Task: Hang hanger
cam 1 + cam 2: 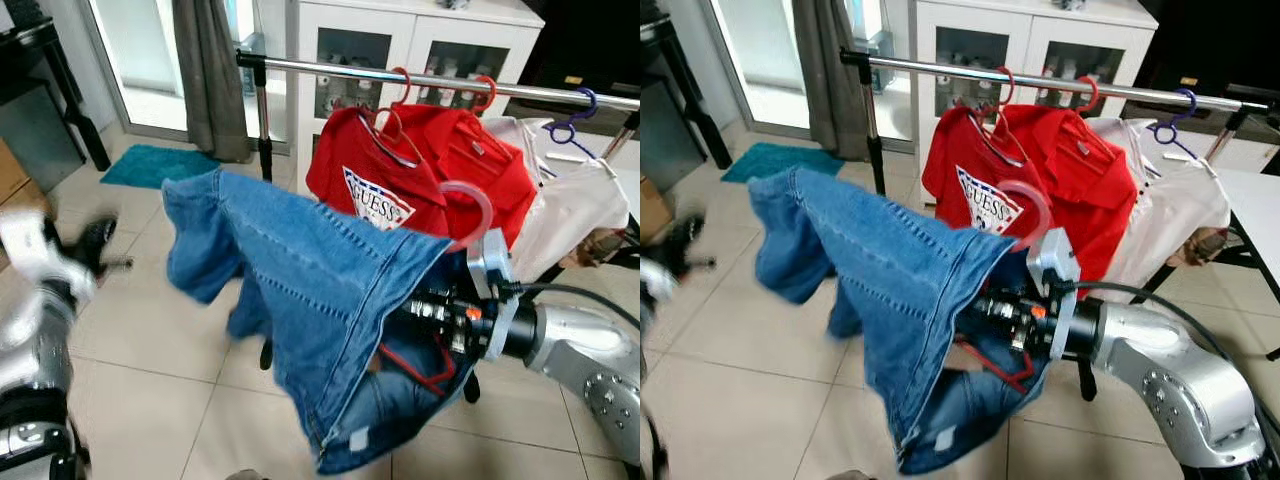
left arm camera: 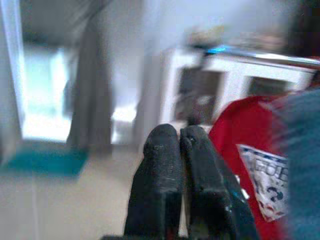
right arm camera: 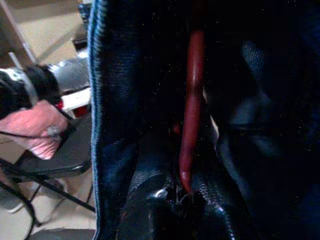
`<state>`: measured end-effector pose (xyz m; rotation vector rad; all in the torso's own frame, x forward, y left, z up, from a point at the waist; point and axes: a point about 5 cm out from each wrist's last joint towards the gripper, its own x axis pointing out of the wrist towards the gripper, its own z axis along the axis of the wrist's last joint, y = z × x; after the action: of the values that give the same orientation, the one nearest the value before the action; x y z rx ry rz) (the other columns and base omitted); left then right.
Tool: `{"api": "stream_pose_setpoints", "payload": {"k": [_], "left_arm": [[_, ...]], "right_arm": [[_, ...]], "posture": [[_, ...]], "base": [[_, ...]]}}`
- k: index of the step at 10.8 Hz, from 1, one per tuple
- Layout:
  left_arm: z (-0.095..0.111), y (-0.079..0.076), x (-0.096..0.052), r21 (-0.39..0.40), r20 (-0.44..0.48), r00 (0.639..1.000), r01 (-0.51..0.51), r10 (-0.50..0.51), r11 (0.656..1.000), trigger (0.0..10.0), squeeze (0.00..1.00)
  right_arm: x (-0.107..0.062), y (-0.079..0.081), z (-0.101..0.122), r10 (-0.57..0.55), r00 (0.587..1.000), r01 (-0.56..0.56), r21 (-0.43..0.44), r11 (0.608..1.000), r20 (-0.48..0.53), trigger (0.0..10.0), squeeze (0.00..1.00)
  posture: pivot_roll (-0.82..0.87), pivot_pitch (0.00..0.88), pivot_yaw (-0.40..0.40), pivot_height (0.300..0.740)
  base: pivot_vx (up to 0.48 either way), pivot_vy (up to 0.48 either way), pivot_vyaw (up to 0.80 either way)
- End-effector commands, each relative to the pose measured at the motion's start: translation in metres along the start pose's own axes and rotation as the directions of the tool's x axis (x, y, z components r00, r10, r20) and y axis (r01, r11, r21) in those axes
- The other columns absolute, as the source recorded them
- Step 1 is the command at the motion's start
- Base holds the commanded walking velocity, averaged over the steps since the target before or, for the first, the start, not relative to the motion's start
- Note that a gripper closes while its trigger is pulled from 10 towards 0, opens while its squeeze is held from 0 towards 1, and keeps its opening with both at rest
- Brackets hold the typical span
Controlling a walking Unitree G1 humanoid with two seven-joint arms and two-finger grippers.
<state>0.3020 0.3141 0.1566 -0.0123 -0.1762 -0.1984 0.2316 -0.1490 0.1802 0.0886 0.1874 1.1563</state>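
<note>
A blue denim garment [image 1: 300, 290] hangs on a red hanger whose pink hook [image 1: 472, 208] sticks up in front of the red shirts. My right gripper [image 3: 185, 192] is shut on the hanger's red bar [image 3: 192, 100] inside the denim, and the silver right arm [image 1: 570, 345] reaches in from the right. The hook is lower than the chrome rail [image 1: 400, 76] and nearer to me. My left gripper [image 2: 179, 132] is shut with nothing in it. It appears blurred at the far left [image 1: 95, 240], away from the garment.
On the rail hang two red shirts [image 1: 420, 170] on red hangers and a white garment [image 1: 575, 205] on a purple hanger [image 1: 570, 125]. A white glass-door cabinet [image 1: 400, 50] stands behind. A teal mat [image 1: 150, 165] lies on the tiled floor. A person's foot [image 3: 40, 132] is near a black chair [image 3: 70, 160].
</note>
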Motion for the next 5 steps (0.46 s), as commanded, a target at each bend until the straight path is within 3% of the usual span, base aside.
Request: {"api": "stream_pose_setpoints", "payload": {"k": [1, 2, 3, 5], "left_arm": [[0.014, -0.012, 0.009, 0.147, 0.007, 0.991, 0.132, -0.135, 0.980, 10.0, 1.00], [0.028, -0.015, 0.017, 0.231, 0.000, 0.971, 0.234, -0.241, 0.944, 10.0, 1.00], [0.042, -0.010, 0.022, 0.213, -0.004, 0.949, 0.310, -0.316, 0.927, 10.0, 1.00], [0.070, -0.006, 0.028, 0.213, -0.096, 0.865, 0.501, -0.492, 0.839, 10.0, 1.00]], "right_arm": [[-0.001, -0.004, 0.007, -0.024, 1.000, 0.025, -0.029, 0.999, 0.018, 10.0, 0.00], [-0.001, -0.003, 0.008, -0.021, 1.000, 0.022, -0.031, 0.999, 0.017, 10.0, 0.00], [-0.001, -0.003, 0.008, -0.012, 1.000, 0.012, -0.038, 0.999, 0.013, 10.0, 0.00], [-0.001, -0.001, 0.009, 0.035, 0.999, -0.035, -0.057, 0.998, -0.004, 10.0, 0.00]], "posture": [[-0.13, 0.000, 0.023, 0.740], [-0.13, 0.000, 0.020, 0.740], [-0.12, 0.000, 0.017, 0.740], [-0.12, 0.000, 0.012, 0.740]], "base": [[0.000, 0.000, 0.00], [0.000, 0.000, 0.00], [0.000, 0.000, 0.00], [0.000, 0.000, 0.00]]}}
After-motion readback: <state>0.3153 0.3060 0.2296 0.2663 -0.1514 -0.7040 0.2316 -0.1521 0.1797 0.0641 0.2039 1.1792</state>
